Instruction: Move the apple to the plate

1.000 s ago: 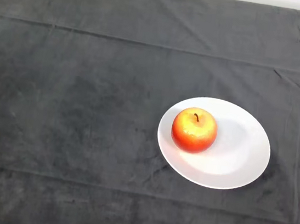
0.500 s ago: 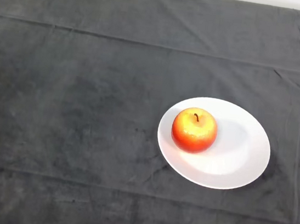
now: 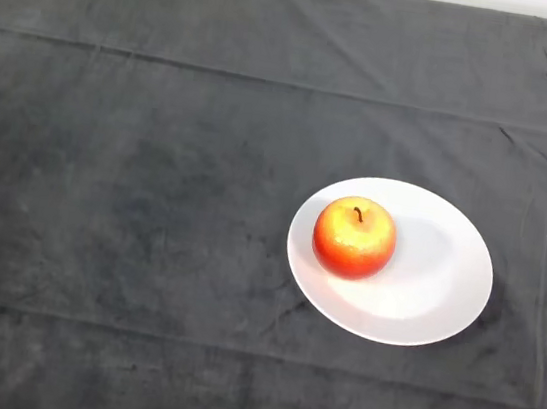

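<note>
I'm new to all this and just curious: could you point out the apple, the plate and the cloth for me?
apple (image 3: pixel 354 239), head view, on its red-orange skin.
plate (image 3: pixel 445 278), head view, on its bare white right part.
dark cloth (image 3: pixel 133 196), head view, on an open stretch left of the plate.

The apple, red with a yellow-orange top and a short dark stem pointing up, sits upright on the plate, on its left half near the rim. The plate is white, round and shallow, lying flat on the table's dark cloth, right of centre.
</note>
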